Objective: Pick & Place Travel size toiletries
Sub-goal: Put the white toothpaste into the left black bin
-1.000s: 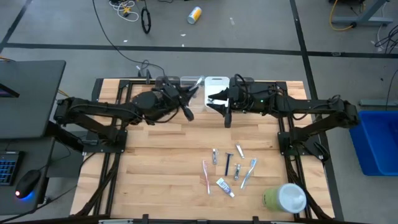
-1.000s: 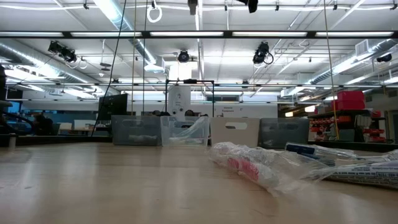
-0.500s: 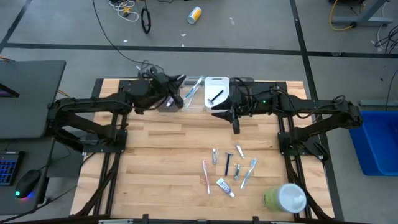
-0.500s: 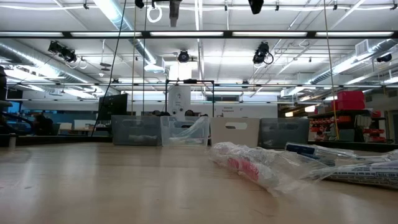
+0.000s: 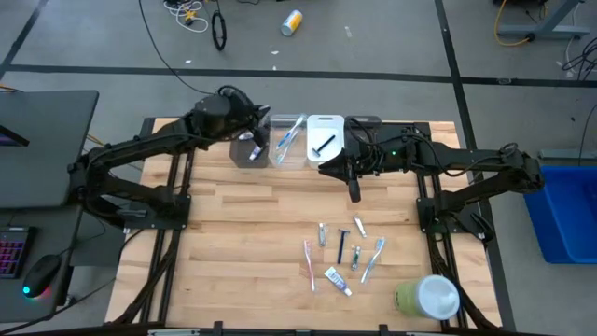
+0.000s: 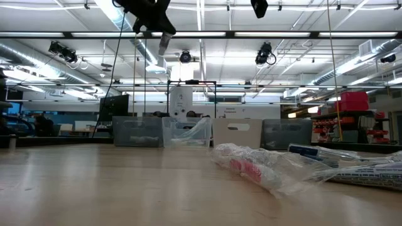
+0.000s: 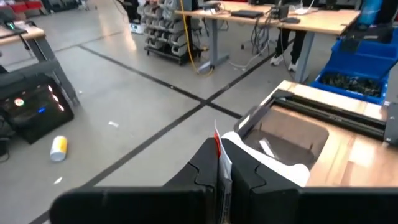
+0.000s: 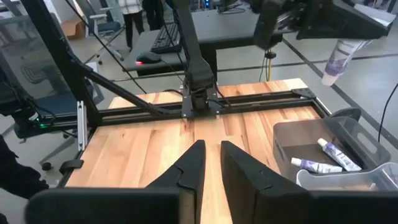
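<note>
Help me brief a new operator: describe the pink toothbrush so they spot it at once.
On the wooden table, find the loose toiletries left of the green-and-white round container in the high view. The pink toothbrush lies at their left edge, the only pink item among them.

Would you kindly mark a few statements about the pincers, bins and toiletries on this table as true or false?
1. The left pincer holds a small tube over the grey bin. True.
2. The right pincer grips a razor. False: it holds nothing and hangs over bare wood.
3. The green-and-white container stands near the bins. False: it sits at the opposite table edge.
4. Two tubes already lie in the grey bin. True.
5. A black razor lies in the white bin. True.
</note>
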### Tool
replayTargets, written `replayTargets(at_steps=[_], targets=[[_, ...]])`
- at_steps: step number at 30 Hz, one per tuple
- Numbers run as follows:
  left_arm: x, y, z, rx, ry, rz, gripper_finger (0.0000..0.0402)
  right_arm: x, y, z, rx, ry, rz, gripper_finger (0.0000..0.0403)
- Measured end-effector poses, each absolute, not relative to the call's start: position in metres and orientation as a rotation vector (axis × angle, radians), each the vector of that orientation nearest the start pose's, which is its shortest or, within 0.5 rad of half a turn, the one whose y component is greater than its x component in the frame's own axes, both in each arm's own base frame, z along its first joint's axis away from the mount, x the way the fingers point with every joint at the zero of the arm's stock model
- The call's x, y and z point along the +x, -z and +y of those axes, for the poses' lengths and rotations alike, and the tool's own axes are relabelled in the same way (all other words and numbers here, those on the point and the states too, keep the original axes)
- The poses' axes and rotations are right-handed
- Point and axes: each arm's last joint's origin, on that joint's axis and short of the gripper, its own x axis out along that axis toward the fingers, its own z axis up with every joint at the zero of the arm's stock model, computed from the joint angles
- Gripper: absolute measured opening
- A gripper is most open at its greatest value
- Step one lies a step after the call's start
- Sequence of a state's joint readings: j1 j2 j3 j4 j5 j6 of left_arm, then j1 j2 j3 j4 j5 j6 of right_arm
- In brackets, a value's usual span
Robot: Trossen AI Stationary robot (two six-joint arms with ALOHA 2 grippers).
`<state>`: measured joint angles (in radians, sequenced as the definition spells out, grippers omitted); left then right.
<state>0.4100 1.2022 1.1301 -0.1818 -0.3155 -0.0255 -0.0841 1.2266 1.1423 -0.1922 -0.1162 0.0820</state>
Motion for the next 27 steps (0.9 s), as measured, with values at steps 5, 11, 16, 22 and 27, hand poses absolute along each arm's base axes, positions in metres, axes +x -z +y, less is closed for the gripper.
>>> replayTargets(at_steps=[5,11,16,22,27], targets=[[0.232,-0.362,0.13,-0.05,-0.74,0.317,0.0015,0.272,-0.363,-0.02,0.098,-0.021,0.297,0.003],[0.221,-0.349,0.149,-0.082,-0.771,0.431,0.0013,0.271,-0.362,-0.02,0.094,-0.021,0.309,0.002],[0.216,-0.331,0.161,-0.124,-0.769,0.481,0.0015,0.271,-0.361,-0.02,0.094,-0.021,0.314,0.0018],[0.212,-0.301,0.169,-0.166,-0.785,0.56,0.0012,0.271,-0.361,-0.02,0.094,-0.02,0.313,0.0018],[0.212,-0.277,0.174,-0.2,-0.779,0.579,0.0016,0.271,-0.361,-0.02,0.094,-0.019,0.313,0.0018]])
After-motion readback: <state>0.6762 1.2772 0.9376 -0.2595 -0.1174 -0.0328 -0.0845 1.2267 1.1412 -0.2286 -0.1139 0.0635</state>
